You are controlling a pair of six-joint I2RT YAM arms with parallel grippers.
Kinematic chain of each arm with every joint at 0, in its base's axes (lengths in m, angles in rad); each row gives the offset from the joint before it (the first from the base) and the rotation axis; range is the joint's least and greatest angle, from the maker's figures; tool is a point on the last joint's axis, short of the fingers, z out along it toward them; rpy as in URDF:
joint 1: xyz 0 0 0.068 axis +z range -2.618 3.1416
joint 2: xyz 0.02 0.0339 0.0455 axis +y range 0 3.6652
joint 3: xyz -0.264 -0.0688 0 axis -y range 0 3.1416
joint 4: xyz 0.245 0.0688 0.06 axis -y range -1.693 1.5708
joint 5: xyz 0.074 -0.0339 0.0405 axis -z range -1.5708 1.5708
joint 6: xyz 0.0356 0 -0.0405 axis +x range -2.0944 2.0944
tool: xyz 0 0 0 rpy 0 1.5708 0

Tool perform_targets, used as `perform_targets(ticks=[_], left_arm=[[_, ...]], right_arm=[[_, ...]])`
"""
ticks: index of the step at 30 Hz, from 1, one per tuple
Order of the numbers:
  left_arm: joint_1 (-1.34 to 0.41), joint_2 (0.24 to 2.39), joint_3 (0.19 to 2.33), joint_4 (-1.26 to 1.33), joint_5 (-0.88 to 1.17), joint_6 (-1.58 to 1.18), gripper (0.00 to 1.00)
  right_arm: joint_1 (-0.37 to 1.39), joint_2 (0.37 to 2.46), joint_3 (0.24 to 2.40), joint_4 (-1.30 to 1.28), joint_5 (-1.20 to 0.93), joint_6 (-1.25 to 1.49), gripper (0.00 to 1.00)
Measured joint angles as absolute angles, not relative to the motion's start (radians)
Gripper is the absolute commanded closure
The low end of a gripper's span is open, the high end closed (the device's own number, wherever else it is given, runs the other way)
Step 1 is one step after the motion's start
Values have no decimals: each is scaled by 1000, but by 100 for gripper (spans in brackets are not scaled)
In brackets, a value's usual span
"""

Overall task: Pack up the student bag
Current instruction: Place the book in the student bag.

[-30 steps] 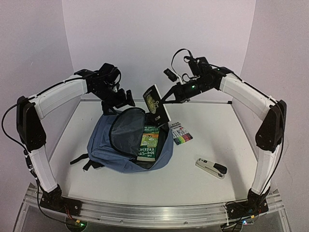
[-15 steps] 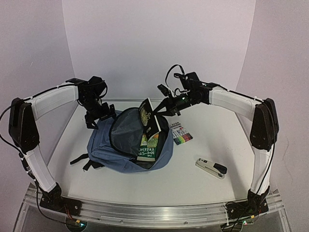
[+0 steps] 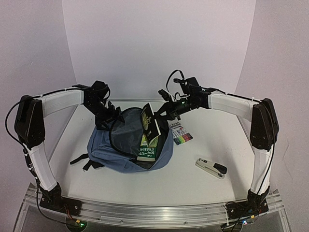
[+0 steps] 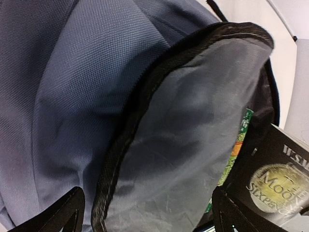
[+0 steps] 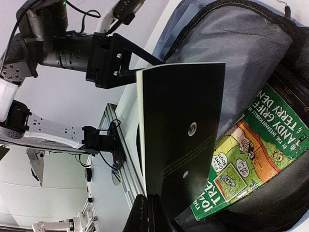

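The right gripper [image 5: 148,207] clamps a black book [image 5: 186,135] tilted over the bag [image 3: 101,145] mouth. The left gripper [image 4: 145,215] gapes wide, straddling the rim.

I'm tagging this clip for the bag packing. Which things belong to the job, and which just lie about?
Job: bag, green book inside it, black book in the right tool.
Lying about, unpacked: markers, stapler.
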State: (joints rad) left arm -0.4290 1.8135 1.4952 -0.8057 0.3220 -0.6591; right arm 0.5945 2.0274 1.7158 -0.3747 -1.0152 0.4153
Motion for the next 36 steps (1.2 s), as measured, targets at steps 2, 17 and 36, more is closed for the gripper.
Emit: perform_targets(ticks=[2,17,36], left_arm=[[-429,1837,1496,-802,321,-654,6],[-428,1843,1495,-775,364,-678,99],[-433,1685,1560,-867,290,-739,100]], right_arm=[[595,2027,1716,-371,-1016,418,100],[595,2026,1644,-196,-1030,601,100],[582,2048,1346,89,-875,792,100]])
